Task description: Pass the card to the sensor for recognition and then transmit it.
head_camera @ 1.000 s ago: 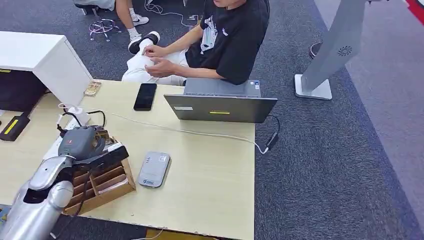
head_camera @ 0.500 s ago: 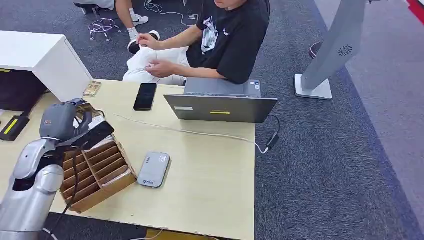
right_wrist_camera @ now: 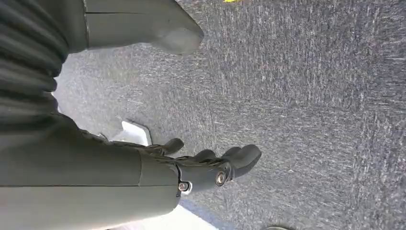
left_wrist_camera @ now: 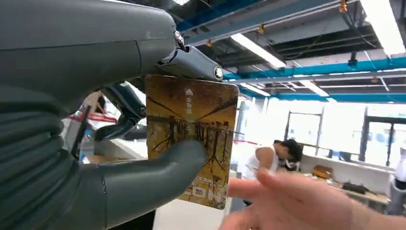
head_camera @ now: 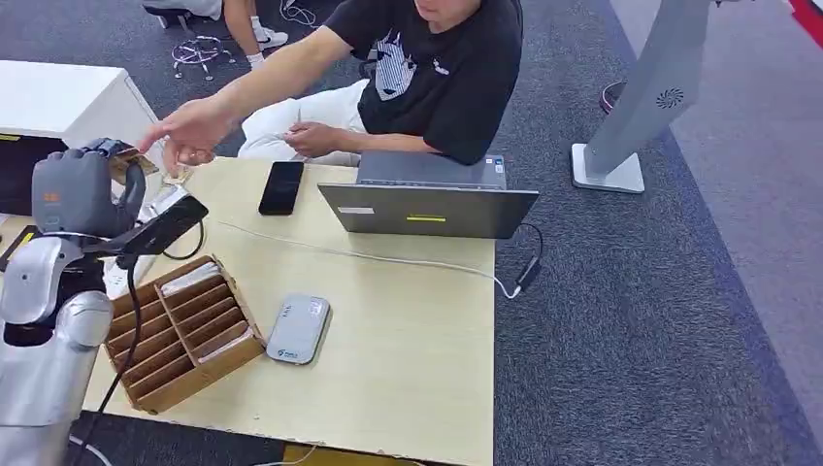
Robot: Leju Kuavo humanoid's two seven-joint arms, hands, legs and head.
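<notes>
The left robot hand (head_camera: 80, 190) had lifted up from the wooden box (head_camera: 180, 330) on the table (head_camera: 408, 330), holding the card (left_wrist_camera: 191, 139) (thumb pressed on it), and a person's hand (head_camera: 189, 131) reached over, so the handover looked close.

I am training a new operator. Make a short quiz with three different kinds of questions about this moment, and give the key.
1. True or false: the left hand holds the card.
2. Which thing lies on the table nearest the wooden organizer?
A. laptop
B. grey card reader
C. black phone
3. Fill in: the person's hand reaches toward the ____ held up by the robot.

Key: 1 true. 2 B. 3 card. The right hand hangs over the carpet with nothing in it.
</notes>
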